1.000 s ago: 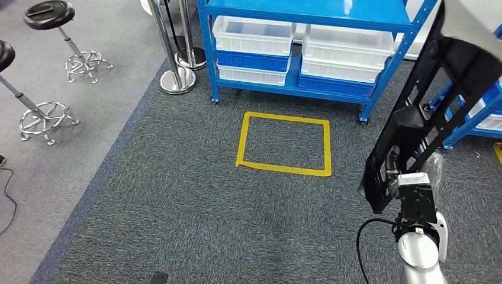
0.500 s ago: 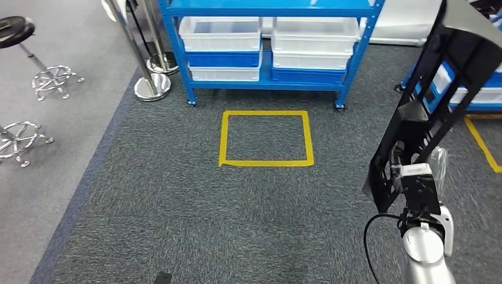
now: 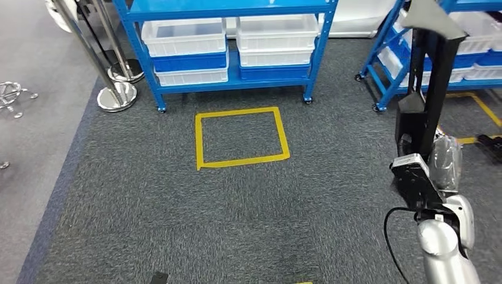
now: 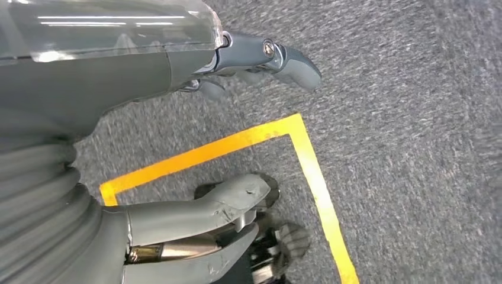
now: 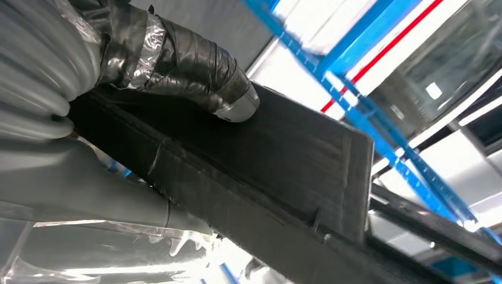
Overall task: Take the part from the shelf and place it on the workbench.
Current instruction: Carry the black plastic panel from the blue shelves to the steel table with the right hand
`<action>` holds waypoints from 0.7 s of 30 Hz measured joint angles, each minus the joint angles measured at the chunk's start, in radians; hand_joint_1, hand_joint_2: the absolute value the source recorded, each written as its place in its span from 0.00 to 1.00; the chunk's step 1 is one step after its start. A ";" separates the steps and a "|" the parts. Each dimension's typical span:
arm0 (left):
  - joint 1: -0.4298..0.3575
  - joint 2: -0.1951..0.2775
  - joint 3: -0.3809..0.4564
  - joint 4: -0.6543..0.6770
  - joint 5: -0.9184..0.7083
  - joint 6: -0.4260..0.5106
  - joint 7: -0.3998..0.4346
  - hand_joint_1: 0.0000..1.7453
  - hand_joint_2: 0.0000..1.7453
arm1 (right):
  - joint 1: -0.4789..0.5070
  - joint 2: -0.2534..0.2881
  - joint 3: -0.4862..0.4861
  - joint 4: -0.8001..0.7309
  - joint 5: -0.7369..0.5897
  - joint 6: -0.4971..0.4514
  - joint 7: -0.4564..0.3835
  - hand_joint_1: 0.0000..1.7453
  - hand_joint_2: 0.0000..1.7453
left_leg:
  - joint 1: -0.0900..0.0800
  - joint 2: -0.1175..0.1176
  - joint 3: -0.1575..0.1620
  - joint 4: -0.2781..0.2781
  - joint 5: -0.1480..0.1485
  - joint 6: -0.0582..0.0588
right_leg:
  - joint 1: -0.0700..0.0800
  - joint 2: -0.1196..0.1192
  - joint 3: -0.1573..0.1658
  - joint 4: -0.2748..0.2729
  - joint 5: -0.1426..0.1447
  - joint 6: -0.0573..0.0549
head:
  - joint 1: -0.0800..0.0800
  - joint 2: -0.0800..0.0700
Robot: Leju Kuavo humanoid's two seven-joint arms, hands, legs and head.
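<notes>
Part (image 3: 435, 77) off shelf (image 3: 231, 12), upright, gripped by right robot hand (image 5: 177, 65). Left robot hand (image 4: 237, 118) holds nothing, fingers apart, above carpet. Placement on bench left; bench not seen.

The part (image 3: 427, 89) is cut off at the head view's top edge, toward one o'clock. The right hand (image 3: 441, 161) is largely hidden behind it. The fingers (image 5: 177, 65) are wrapped in tape, their surface obscured.
</notes>
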 joint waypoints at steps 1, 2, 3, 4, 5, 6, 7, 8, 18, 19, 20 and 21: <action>0.002 0.000 0.000 0.000 0.000 0.000 0.000 0.00 1.00 | -0.002 -0.003 0.000 0.000 -0.002 0.002 0.001 1.00 1.00 | -0.001 0.013 -0.002 -0.002 0.001 0.003 | 0.002 -0.022 -0.026 0.060 -0.036 0.002 | 0.001 0.000; 0.003 0.000 0.001 0.000 0.001 0.000 0.001 0.00 1.00 | -0.002 -0.005 0.000 0.000 -0.008 0.005 0.003 1.00 1.00 | -0.003 0.028 -0.004 -0.001 0.001 0.004 | 0.003 -0.032 -0.050 0.122 -0.065 0.004 | 0.001 0.000; 0.005 0.000 0.002 0.000 0.002 -0.001 0.001 0.00 1.00 | 0.000 -0.006 0.000 0.000 -0.018 0.011 0.005 1.00 1.00 | -0.003 0.043 -0.006 0.001 0.001 0.004 | 0.002 -0.036 -0.064 0.163 -0.079 0.007 | 0.001 0.000; 0.006 0.000 0.002 0.000 0.002 -0.001 0.002 0.00 1.00 | 0.002 -0.007 0.000 0.000 -0.033 0.019 0.007 1.00 1.00 | -0.004 0.057 -0.008 0.002 0.000 0.004 | 0.001 -0.040 -0.063 0.172 -0.076 0.009 | 0.001 0.000; 0.006 0.000 0.003 0.000 0.003 -0.002 0.002 0.00 1.00 | 0.005 -0.008 0.000 -0.002 -0.050 0.026 0.008 1.00 1.00 | -0.004 0.068 -0.010 0.005 -0.001 0.003 | 0.001 -0.045 -0.043 0.145 -0.057 0.010 | 0.001 0.000; 0.005 0.000 0.005 0.000 0.003 -0.003 0.002 0.00 1.00 | 0.007 -0.009 0.000 -0.005 -0.067 0.031 0.006 1.00 1.00 | -0.004 0.079 -0.011 0.009 -0.003 0.000 | 0.001 -0.055 -0.005 0.085 -0.027 0.011 | 0.001 0.000; 0.005 -0.001 0.006 0.000 0.003 -0.003 0.002 0.00 1.00 | 0.008 -0.010 0.000 -0.010 -0.082 0.033 0.002 1.00 1.00 | -0.006 0.087 -0.013 0.014 -0.007 -0.004 | 0.003 -0.070 0.036 0.017 -0.005 0.010 | 0.001 0.000; 0.003 -0.001 0.008 0.000 0.004 -0.003 0.002 0.00 1.00 | 0.010 -0.010 -0.001 -0.017 -0.095 0.032 -0.005 1.00 1.00 | -0.008 0.094 -0.015 0.020 -0.011 -0.008 | 0.006 -0.082 0.068 -0.039 0.010 0.006 | 0.001 0.000; 0.006 -0.001 0.018 0.000 0.012 -0.003 0.002 0.00 1.00 | 0.058 0.008 -0.015 -0.067 -0.158 0.015 -0.033 1.00 1.00 | 0.004 0.033 -0.130 0.293 -0.157 -0.051 | 0.004 -0.064 0.085 -0.092 0.022 -0.035 | 0.000 0.000; 0.008 -0.001 0.018 0.000 0.012 -0.003 0.002 0.00 1.00 | 0.059 0.010 -0.016 -0.068 -0.161 0.015 -0.033 1.00 1.00 | 0.007 0.031 -0.139 0.313 -0.154 -0.052 | 0.004 -0.056 0.085 -0.091 0.022 -0.035 | 0.000 0.000; 0.008 -0.001 0.018 0.000 0.012 -0.003 0.002 0.00 1.00 | 0.061 0.012 -0.017 -0.068 -0.167 0.015 -0.034 1.00 1.00 | 0.009 0.030 -0.131 0.295 -0.133 -0.051 | 0.004 -0.046 0.085 -0.091 0.023 -0.035 | 0.000 0.000; 0.008 -0.001 0.019 0.000 0.012 -0.003 0.002 0.00 1.00 | 0.063 0.014 -0.018 -0.068 -0.177 0.014 -0.036 1.00 1.00 | 0.010 0.025 -0.105 0.244 -0.099 -0.049 | 0.003 -0.036 0.086 -0.090 0.023 -0.034 | 0.000 0.000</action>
